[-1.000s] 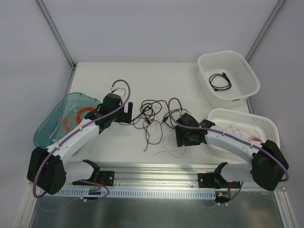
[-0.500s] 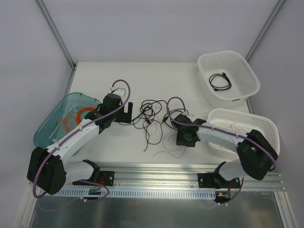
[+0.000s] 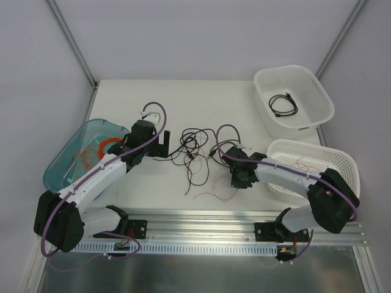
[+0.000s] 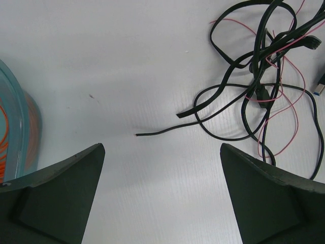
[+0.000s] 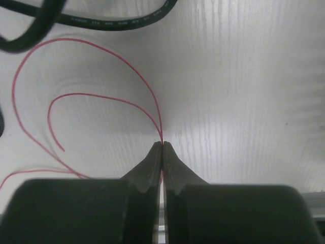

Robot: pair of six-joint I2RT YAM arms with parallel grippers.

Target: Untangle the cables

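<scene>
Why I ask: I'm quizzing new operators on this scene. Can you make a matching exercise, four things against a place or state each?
Things:
1. left gripper
2. right gripper
3. black cable
4. orange coil

Places or states:
A. lies in the far white basket
B. shut on a thin red wire
C. open, holding nothing
D. in the teal tub on the left

Pairs: 1-C, 2-B, 3-A, 4-D
</scene>
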